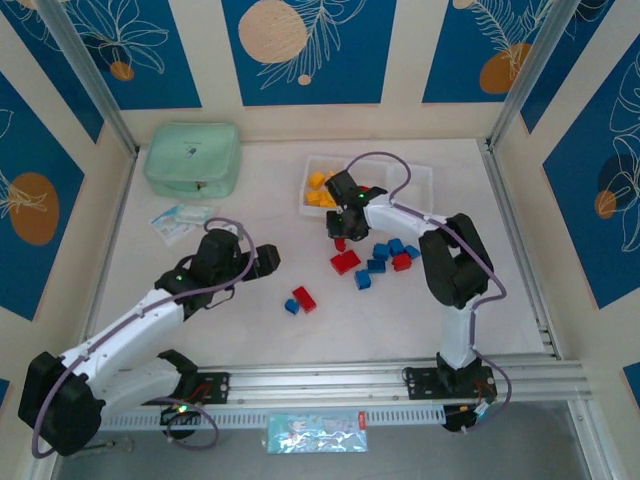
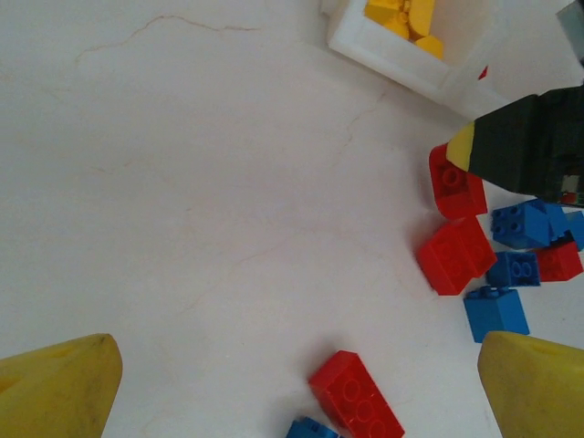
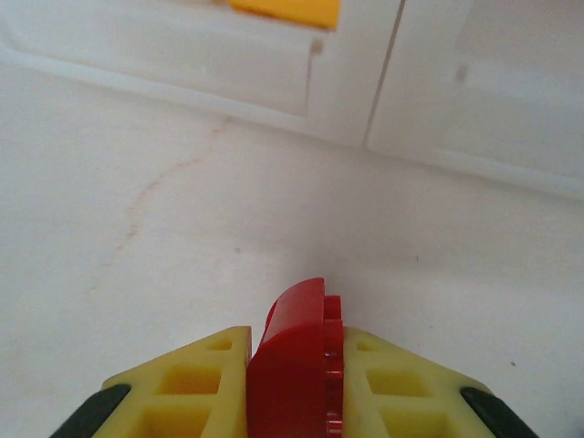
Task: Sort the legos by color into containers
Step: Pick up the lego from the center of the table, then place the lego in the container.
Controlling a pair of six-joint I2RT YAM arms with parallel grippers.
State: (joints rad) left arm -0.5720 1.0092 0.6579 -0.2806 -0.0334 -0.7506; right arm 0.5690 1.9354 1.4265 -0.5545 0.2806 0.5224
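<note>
Starting at the left edge: a mint-green zippered pouch (image 1: 192, 158), soft and round-cornered, lies well left of the white tray (image 1: 420, 176). A crinkly little packet (image 1: 180, 220) sits just on the pouch's near side.

The left fingers (image 1: 262, 258) hang over the bare desk (image 1: 150, 260), left of the tray and nearer the arms, and they're spread wide. The left wrist view shows why: two blunt yellow tips (image 2: 59, 388) sit far apart, with pale, faintly veined surface between them. It also picks out the studs on a red oblong brick (image 2: 356, 397) with a blue brick (image 2: 310, 427) at its end. From above, that pair is just two small blocks alone, well to the near side of the tray.

On to the tray: glossy white plastic with square compartments in a row, the leftmost holding yellow-orange bricks (image 1: 322, 190).

Just in front of that compartment, the right fingers (image 1: 340, 232) are pinching a red brick (image 3: 297, 365). The right wrist view shows waffle-ribbed yellow pads pressed on both of its sides and its rounded top poking forward. Overhead, it's a red speck under the black wrist. Whether it has cleared the desk, I can't tell.

Rightward, the loose pile (image 1: 385, 258) of hard, shiny red and blue blocks, some touching, lies on the near side of the tray's middle.
</note>
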